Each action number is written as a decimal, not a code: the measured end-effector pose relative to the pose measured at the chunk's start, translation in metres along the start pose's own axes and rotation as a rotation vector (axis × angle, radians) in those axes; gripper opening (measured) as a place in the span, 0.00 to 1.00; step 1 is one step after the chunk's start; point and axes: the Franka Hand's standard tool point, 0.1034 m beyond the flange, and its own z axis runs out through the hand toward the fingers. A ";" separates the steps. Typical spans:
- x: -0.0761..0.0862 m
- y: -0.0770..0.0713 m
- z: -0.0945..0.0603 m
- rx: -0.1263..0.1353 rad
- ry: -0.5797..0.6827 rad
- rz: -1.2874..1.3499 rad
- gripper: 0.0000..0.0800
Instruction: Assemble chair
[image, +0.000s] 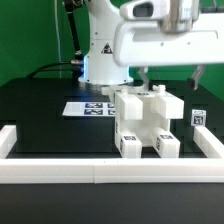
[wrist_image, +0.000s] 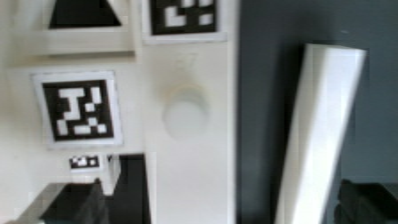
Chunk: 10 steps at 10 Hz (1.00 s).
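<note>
Hovering with my hand (image: 170, 76) spread wide and empty just above the chair (image: 148, 122), I judge it mostly built on the table (image: 40, 112) beneath me, though a small tagged piece (image: 197, 117) lying beside it seems not yet attached.

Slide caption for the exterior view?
Open claw hovers just above a partly built white chair on a black table, marker board beside it.

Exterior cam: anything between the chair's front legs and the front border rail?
Nothing. In the exterior view the chair's front legs reach right up to the border rail.
</note>
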 end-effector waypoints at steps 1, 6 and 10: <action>-0.003 -0.006 -0.011 0.008 0.006 0.027 0.81; -0.020 -0.043 -0.024 0.020 0.020 0.137 0.81; -0.021 -0.043 -0.023 0.020 0.018 0.140 0.81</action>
